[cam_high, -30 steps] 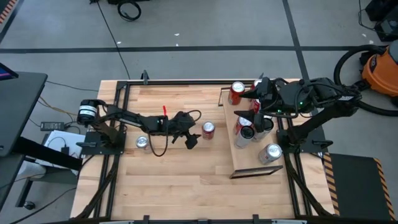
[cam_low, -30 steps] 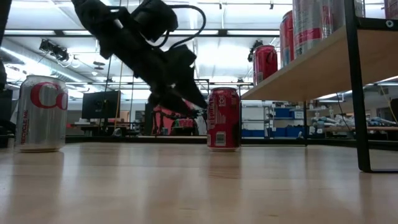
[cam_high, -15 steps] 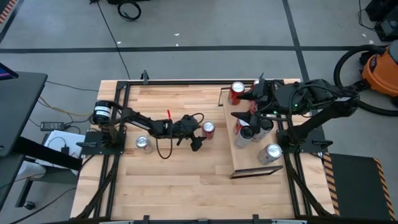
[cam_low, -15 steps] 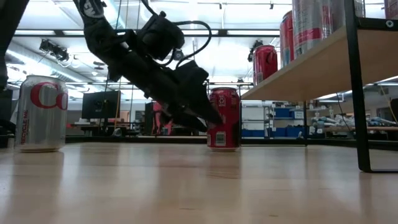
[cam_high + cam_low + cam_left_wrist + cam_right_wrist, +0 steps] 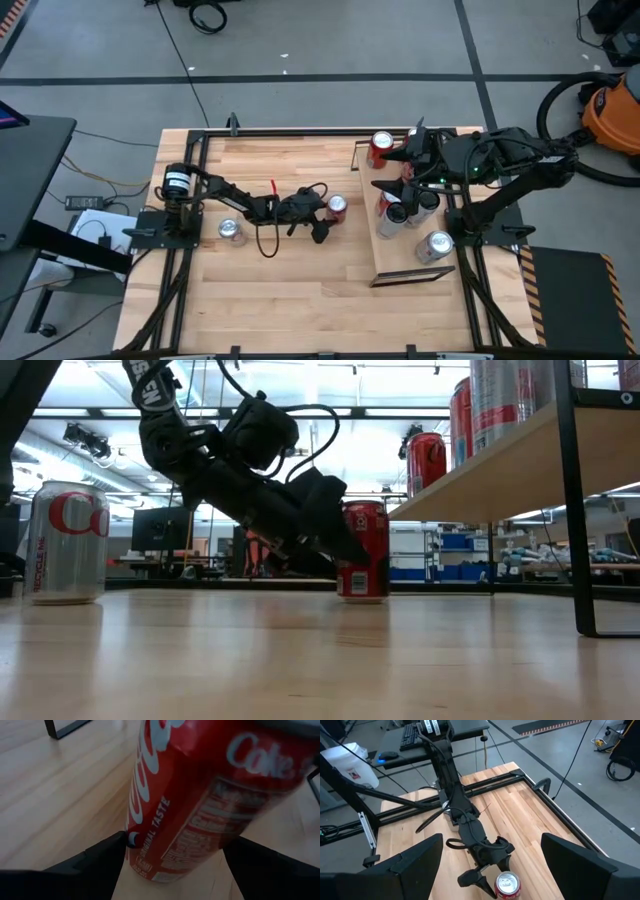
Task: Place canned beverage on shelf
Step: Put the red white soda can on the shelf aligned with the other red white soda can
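Straddling the red can (image 5: pixel 200 795), left gripper (image 5: pixel 172 862) jaws spread wide.

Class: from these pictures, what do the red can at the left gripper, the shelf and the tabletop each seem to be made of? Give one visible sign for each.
Red Coke can: probably thin metal, glossy printed coat; silver pull-tab top in the right wrist view.
Shelf: seemingly pale wood, matt; thin dark end rims, perhaps metal.
Tabletop: wood planks, smooth; visible grain and joints, black rails alongside.
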`<state>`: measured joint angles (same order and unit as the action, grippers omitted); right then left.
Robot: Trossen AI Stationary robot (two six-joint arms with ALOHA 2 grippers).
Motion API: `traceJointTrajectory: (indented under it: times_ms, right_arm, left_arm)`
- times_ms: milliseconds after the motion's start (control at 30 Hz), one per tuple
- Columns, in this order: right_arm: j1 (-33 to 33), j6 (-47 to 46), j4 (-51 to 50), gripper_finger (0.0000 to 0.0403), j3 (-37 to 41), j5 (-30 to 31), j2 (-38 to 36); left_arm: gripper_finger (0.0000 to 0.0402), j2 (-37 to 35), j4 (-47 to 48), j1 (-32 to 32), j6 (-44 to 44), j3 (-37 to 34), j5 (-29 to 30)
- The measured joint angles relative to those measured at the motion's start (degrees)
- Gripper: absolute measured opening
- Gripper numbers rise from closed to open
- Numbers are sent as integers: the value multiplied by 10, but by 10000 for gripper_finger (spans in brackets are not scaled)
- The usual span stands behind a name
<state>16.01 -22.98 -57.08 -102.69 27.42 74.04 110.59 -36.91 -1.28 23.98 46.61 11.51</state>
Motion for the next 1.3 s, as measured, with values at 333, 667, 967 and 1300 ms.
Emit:
traceJointTrajectory:
  times_ms: [333,667,967,1300]
  right_arm:
    - [0,-8,0,348,0,3,0]
    - [0,-14,0,348,0,6,0]
    - [0,-19,-1,348,0,6,0]
    - [0,-24,-1,348,0,0,0]
  left_arm:
    - [289,0,5,-1,-30,16,0]
    - [240,11,72,0,-27,14,-22]
    - [201,2,105,-2,24,15,-58]
    - [332,-6,110,1,52,15,-60]
